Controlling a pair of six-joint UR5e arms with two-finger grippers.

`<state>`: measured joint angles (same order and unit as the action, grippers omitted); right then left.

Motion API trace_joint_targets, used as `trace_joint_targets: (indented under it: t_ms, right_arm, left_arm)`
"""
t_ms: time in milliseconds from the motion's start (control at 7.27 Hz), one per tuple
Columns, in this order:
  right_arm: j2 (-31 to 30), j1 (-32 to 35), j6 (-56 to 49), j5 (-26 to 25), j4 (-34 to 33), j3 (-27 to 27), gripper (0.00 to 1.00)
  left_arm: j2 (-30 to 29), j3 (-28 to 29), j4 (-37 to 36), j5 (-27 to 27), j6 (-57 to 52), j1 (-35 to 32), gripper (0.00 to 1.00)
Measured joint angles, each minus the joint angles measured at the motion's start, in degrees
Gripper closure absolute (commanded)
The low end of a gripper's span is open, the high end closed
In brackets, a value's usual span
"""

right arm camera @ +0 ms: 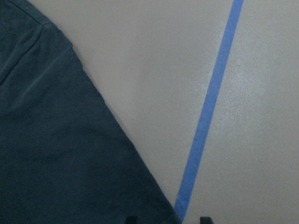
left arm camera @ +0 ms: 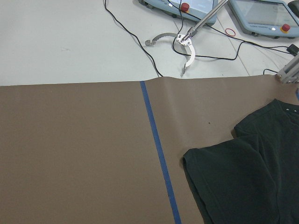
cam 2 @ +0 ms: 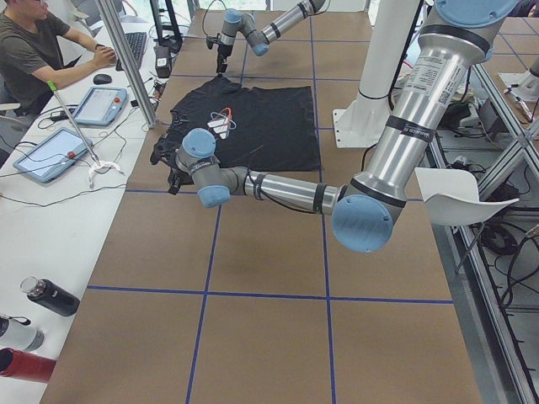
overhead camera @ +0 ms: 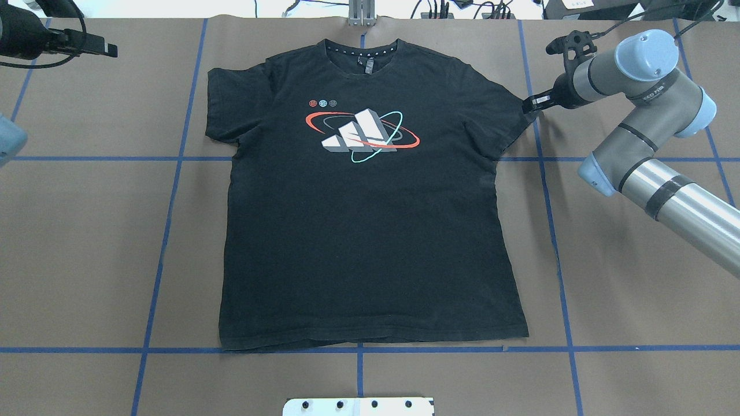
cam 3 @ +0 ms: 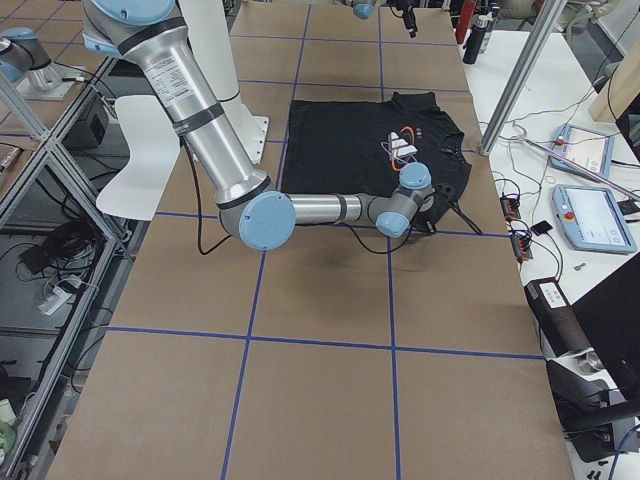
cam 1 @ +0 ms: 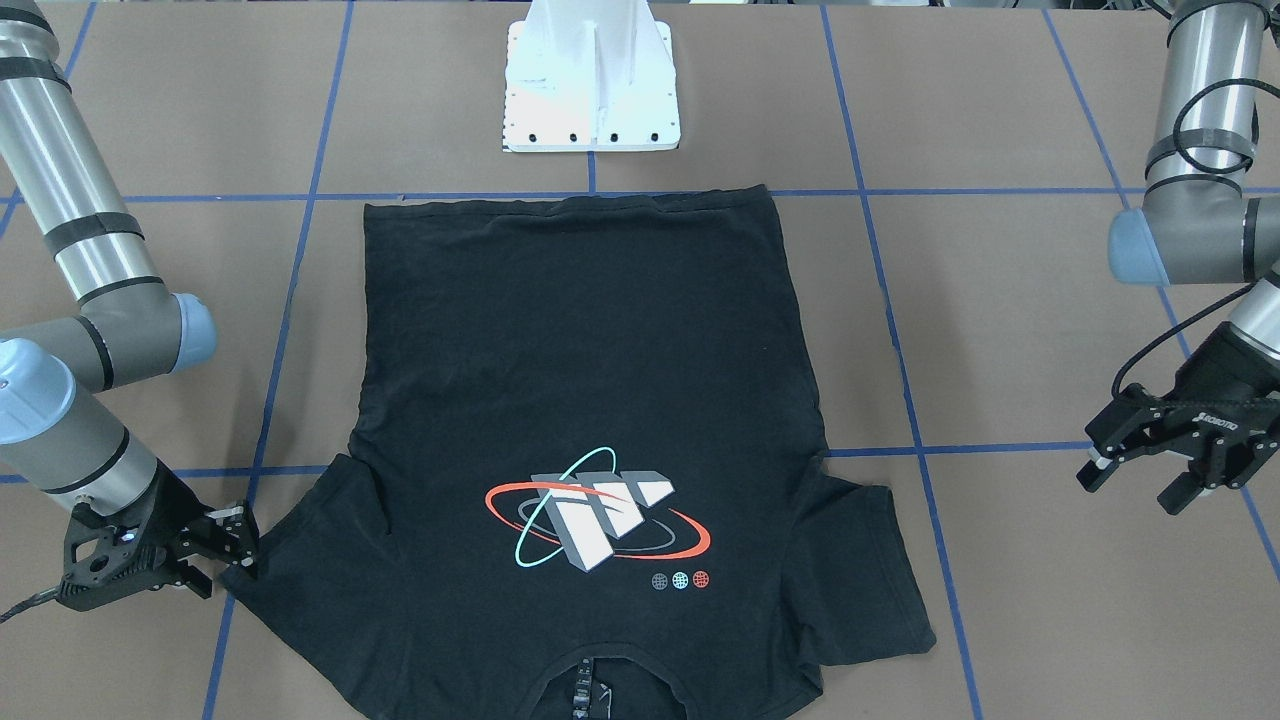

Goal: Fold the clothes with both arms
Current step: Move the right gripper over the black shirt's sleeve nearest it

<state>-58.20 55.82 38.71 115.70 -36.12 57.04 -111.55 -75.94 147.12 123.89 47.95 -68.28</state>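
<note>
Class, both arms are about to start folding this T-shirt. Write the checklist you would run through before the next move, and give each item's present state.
1. The T-shirt lies flat, logo up: ok.
2. The right tool straddles the sleeve corner: ok.
3. The right tool is shut on that sleeve: not ok, it is open.
4. The left tool is at the other sleeve: not ok, it is open and apart from the shirt.
5. The right tool is low enough to pinch cloth: cannot tell.
</note>
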Motion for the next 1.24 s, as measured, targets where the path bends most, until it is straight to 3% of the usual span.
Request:
trace_joint_targets:
  t_ms: [275,550,1239]
  right_arm:
    - [-0.1,0.0,0.0,0.0,0.0,-0.1,0.69]
    - [-0.1,0.0,0.0,0.0,0.0,-0.1,1.00]
    - [-0.1,0.3,0.2,1.0,0.1,1.1,1.00]
  left_arm:
    - [0.0,-0.2,0.0,0.1,0.1,0.0,0.01]
    - [0.0,-0.2,0.0,0.1,0.1,0.0,0.01]
    - [-0.1,-0.3,0.0,0.1,0.2,0.0,0.01]
